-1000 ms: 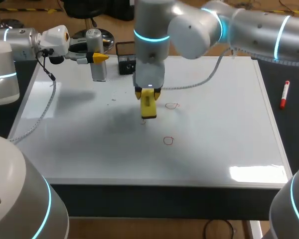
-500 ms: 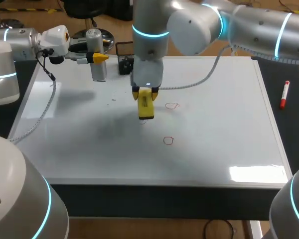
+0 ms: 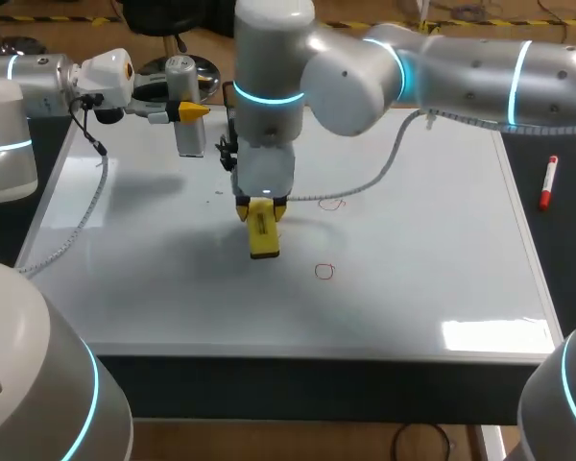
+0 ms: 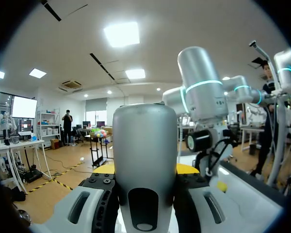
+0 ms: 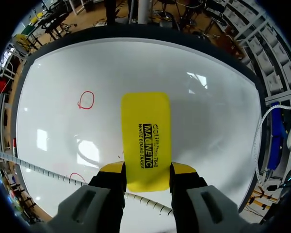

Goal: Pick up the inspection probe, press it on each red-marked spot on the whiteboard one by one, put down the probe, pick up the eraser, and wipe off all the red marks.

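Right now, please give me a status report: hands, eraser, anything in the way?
Right hand shut on yellow eraser over whiteboard. Left hand shut on inspection probe. Three red marks unwiped; cable near one.

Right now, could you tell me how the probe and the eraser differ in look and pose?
The probe is a grey cylinder; the eraser is a flat yellow block. The left claw holds the probe upright near the whiteboard's far edge; the right claw holds the eraser down over its middle. Both are gripped from two sides.
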### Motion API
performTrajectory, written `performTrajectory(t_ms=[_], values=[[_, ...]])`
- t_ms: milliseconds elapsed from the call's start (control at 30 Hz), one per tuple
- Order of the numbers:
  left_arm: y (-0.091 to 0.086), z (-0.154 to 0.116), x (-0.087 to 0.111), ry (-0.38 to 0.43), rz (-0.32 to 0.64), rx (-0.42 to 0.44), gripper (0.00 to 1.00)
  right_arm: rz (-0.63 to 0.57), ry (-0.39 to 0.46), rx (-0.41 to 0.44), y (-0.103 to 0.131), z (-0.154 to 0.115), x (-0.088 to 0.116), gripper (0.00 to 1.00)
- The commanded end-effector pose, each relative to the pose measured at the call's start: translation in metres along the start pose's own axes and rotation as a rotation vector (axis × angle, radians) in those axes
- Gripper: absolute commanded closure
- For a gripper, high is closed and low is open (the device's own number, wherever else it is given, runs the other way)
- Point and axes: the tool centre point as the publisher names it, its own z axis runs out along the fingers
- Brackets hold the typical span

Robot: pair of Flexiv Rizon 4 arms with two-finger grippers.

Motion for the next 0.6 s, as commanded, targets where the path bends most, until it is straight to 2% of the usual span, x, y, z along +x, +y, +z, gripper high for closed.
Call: performTrajectory(t_ms=[33,267,600], values=[[-0.001,0.000,0.000,0.000,0.000,-0.001,1.00,-0.005,0.016,-0.008,-0.003,0.009,-0.007,1.00],[-0.001,0.000,0.000,0.000,0.000,-0.001,1.00,-0.001,0.032,-0.033,-0.005,0.027,-0.004,1.00],[-0.001,0.000,0.000,0.000,0.000,-0.001,1.00,0.022,0.036,-0.037,-0.007,0.035,0.006,1.00]])
